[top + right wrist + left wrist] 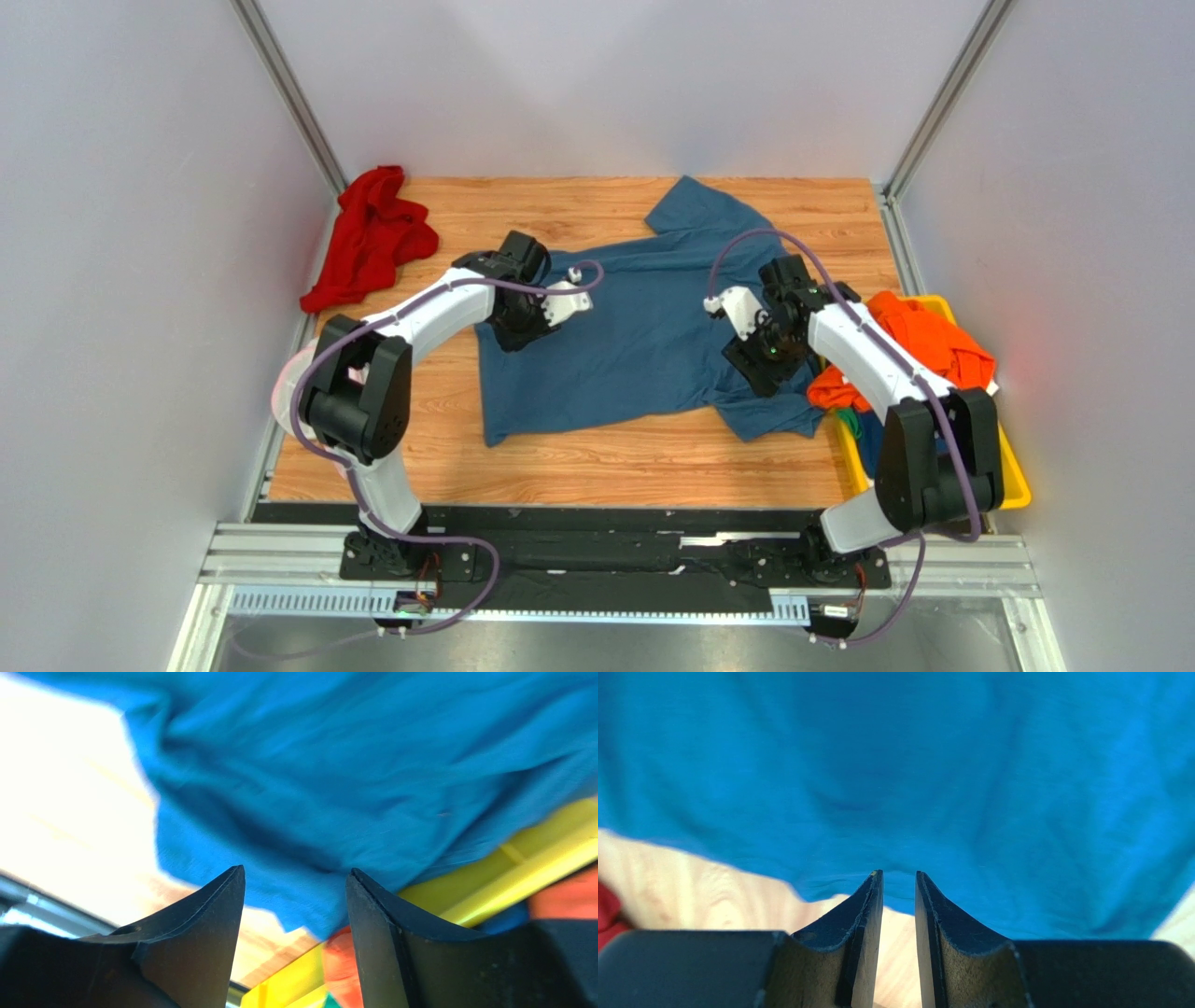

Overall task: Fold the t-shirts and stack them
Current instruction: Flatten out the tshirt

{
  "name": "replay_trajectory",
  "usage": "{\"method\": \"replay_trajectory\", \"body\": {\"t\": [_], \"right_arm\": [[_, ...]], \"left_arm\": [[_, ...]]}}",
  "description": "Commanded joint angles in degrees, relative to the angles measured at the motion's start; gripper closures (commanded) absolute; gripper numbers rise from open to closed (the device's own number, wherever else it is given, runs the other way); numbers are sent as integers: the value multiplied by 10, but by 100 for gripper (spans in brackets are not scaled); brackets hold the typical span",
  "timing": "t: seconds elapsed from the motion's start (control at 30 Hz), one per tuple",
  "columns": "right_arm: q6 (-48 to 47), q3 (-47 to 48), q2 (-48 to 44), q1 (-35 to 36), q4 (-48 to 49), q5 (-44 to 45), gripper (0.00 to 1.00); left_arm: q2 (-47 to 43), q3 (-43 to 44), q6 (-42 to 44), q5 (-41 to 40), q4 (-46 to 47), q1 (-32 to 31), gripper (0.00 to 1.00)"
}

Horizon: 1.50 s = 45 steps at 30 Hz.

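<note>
While both pincers (899, 875) (295, 871) gape empty, t-shirt (631, 343) lies ahead.

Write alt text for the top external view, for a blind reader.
A slate-blue t-shirt lies spread on a wooden table, with the left gripper and the right gripper over its two sides. A red cloth lies crumpled at the far left corner, and an orange shirt lies on a yellow bin at the right.

The right gripper (295, 870) hangs with its jaws apart, close to a rumpled blue t-shirt (365, 770) whose edge shows in the gap. A pale wooden table (63, 798) lies on the left. A yellow bin (491, 882) holding orange cloth (568, 896) sits lower right.
</note>
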Motion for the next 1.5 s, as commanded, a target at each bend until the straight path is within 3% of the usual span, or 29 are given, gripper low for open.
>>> {"method": "replay_trajectory", "body": {"t": [0.0, 0.37, 0.8, 1.47], "right_arm": [[-39, -30, -50, 18, -32, -34, 43], [-43, -81, -60, 69, -39, -51, 46], [-32, -41, -32, 68, -16, -38, 48], [-25, -23, -48, 64, -10, -16, 49]], "left_arm": [[-16, -7, 12, -4, -18, -7, 67], [24, -1, 27, -40, -20, -12, 68], [144, 75, 74, -110, -6, -4, 71], [163, 94, 106, -111, -57, 130, 76]]}}
